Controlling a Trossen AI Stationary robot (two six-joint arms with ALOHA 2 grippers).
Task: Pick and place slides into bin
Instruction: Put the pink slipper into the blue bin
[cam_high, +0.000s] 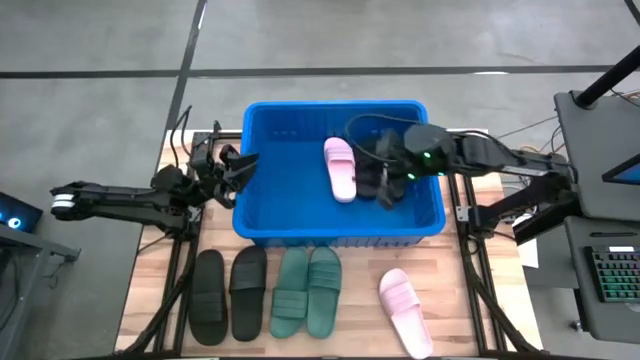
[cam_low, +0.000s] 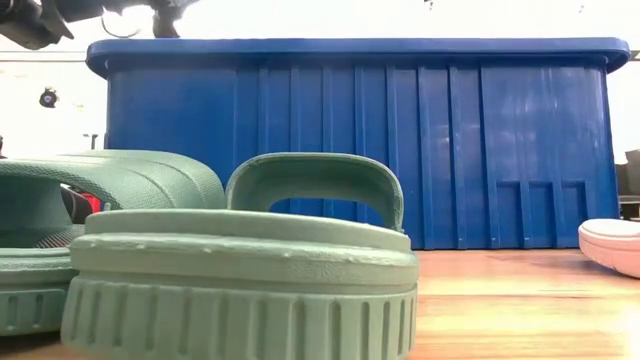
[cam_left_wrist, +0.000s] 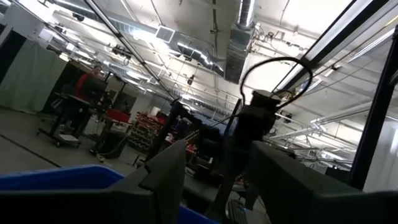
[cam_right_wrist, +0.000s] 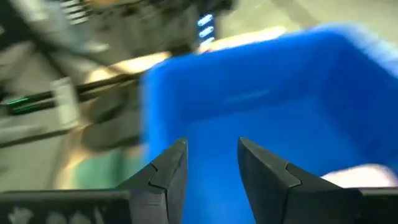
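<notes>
1. The right gripper moves above the bin, fingers apart, holding nothing.
2. A pink slide lies in the bin.
3. Five slides lie along the table's front edge.
4. The left gripper waits at the bin's left wall, fingers spread.

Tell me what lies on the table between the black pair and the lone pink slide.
The dark green pair lies side by side between the black pair and the pink slide on the table, as the high view shows.
</notes>
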